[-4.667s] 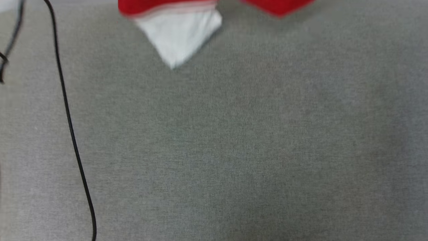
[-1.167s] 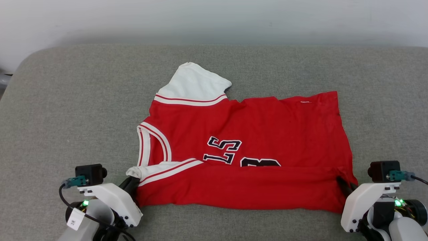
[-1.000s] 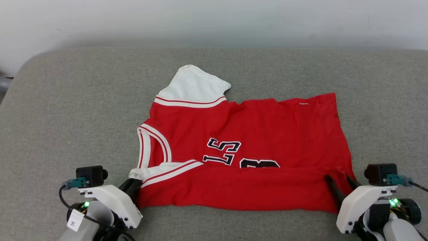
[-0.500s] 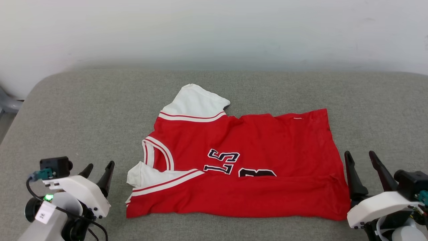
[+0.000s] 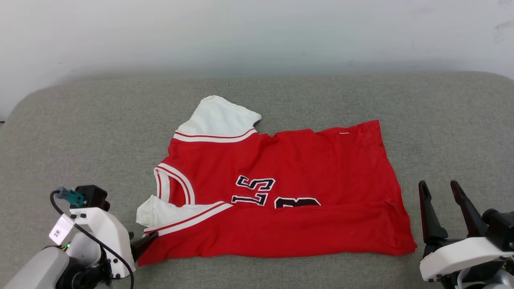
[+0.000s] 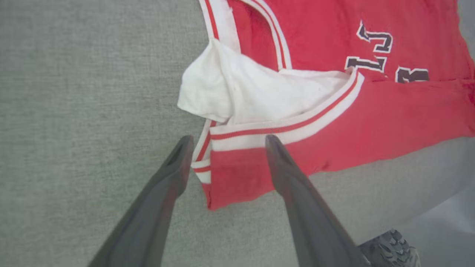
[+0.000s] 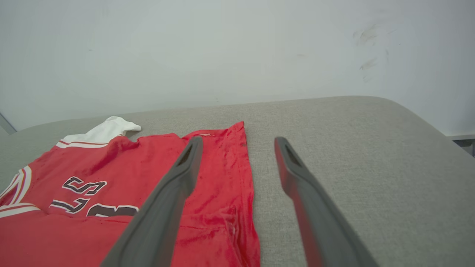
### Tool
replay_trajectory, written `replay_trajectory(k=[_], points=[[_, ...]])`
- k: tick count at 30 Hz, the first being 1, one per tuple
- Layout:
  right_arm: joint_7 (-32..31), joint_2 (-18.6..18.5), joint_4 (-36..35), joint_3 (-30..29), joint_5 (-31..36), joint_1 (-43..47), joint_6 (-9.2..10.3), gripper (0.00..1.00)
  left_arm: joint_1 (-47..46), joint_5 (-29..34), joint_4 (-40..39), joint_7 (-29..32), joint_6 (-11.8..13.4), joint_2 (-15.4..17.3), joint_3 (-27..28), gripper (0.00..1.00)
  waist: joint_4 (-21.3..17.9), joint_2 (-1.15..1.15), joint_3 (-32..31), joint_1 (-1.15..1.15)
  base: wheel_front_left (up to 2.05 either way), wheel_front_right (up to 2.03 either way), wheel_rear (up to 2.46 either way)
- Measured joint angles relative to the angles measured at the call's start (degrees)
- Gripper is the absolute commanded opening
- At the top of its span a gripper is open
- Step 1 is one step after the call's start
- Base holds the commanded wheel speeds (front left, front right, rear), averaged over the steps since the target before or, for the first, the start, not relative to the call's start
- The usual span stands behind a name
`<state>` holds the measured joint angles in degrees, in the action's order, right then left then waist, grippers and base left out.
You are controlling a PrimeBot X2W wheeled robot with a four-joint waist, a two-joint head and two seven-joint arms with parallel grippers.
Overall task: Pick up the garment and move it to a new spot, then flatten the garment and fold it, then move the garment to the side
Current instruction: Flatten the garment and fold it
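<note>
Grey cushion [image 5: 80,120] runs wide round the red garment [image 5: 305,160]

Bright, even, soft-shadowed light (wrist views perhaps slightly warped at the edges).

White moulded shells [image 5: 106,233] are covering both wrists, dotted with small dark screws [image 5: 116,261]. The left pincer [image 6: 228,139] and right pincer [image 5: 437,184] are wearing long, tapering dark-grey fingers [image 7: 167,207]. At eight o'clock, a black cable [image 5: 86,237] is looping from a teal plug [image 5: 69,196] past a white paper tag [image 5: 60,231].
</note>
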<state>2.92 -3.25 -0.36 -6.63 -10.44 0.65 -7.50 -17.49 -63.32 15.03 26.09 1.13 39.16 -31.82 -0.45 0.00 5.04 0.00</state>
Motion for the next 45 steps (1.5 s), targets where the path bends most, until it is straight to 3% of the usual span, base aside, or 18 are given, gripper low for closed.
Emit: replay_trajectory(k=[5, 9, 10, 12, 21, 26, 34, 40, 45], points=[[-0.38, 0.22, -0.36, 1.0, -0.69, -0.21, 0.0, 1.0, 1.64, -0.51, 0.9, 2.76, 2.91, 0.42, -0.91, 1.0, -1.56, 0.0, 2.03, 0.0, 0.0, 0.0, 0.0], [-0.26, 0.27, 0.25, 1.05, -2.15, -0.75, 0.0, 1.0, 1.92, -2.33, 4.05, 3.86, 2.56, -0.81, -1.09, 1.0, -2.98, 0.0, 3.99, -0.01, 0.0, 0.0, 0.0], [-0.25, 0.27, 0.33, 0.92, -2.35, -0.75, 0.0, 1.0, 1.8, -2.91, 4.49, 4.25, 2.46, -0.98, -1.01, 0.8, -3.09, 0.0, 4.21, -0.01, 0.0, 0.0, 0.0], [-0.27, 0.27, 0.54, 0.52, -2.85, -0.75, 0.0, 1.0, 1.53, -3.5, 5.17, 4.58, 1.98, -1.3, -0.91, 0.0, -3.19, 0.0, 4.52, -0.01, 0.0, 0.0, 0.0], [-5.14, 0.29, 1.46, -1.67, -4.7, -0.77, 0.0, 1.0, 0.87, -1.81, 7.02, 2.09, 0.3, -2.71, -1.8, 0.0, -2.13, 0.0, 3.68, 0.0, 0.0, 0.0, 0.0], [-16.08, -1.27, 3.24, -2.85, -7.26, -0.04, 0.0, 1.0, 1.09, 0.33, 4.65, -0.14, 0.51, -2.54, -2.3, 0.0, -1.31, 0.0, 2.08, 0.0, 0.0, 0.0, 0.0], [-35.38, -5.08, 3.34, -1.0, -9.37, 0.48, 0.0, 1.0, 1.04, 2.76, -4.27, -2.42, 2.16, 0.76, -1.02, 0.0, 0.19, 0.0, 2.45, 0.0, 0.0, 0.0, 0.0], [-39.91, -6.56, 4.17, 2.27, -10.39, -3.28, 0.0, 1.0, 0.55, 4.17, -10.01, -2.82, 4.52, 1.77, -0.51, 0.0, 1.17, 0.0, 4.98, 0.0, 0.0, 0.0, 0.0], [-43.64, -6.83, 8.66, 4.07, -10.8, -5.71, 0.0, 1.0, 0.57, 4.33, -11.61, -3.1, 4.99, 1.53, -0.59, 0.0, 1.96, 0.0, 6.81, 0.01, 0.0, 0.0, 0.0]])
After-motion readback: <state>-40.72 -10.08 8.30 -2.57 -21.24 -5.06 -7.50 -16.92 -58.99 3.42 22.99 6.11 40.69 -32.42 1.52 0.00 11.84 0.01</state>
